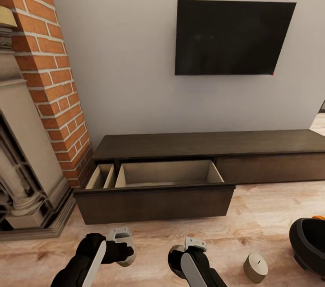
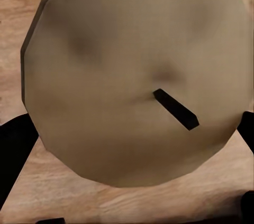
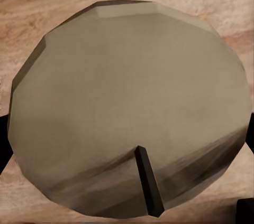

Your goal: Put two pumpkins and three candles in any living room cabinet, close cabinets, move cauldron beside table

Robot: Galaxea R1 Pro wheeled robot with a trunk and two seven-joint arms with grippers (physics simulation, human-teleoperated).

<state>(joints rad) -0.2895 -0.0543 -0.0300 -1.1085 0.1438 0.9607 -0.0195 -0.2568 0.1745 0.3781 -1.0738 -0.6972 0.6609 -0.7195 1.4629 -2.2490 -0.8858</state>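
Right now you face the dark cabinet (image 1: pixel 212 142) with its drawer (image 1: pixel 155 190) pulled out, pale inside. Your left gripper (image 2: pixel 127 182) clasps a beige candle (image 2: pixel 132 76) between its dark fingers (image 2: pixel 13 145); your right gripper (image 3: pixel 127 203) likewise grips another candle (image 3: pixel 127 108). A third candle (image 1: pixel 256 267) stands on the wooden floor (image 1: pixel 262 214) near the black cauldron (image 1: pixel 309 244), which has something orange at its rim.
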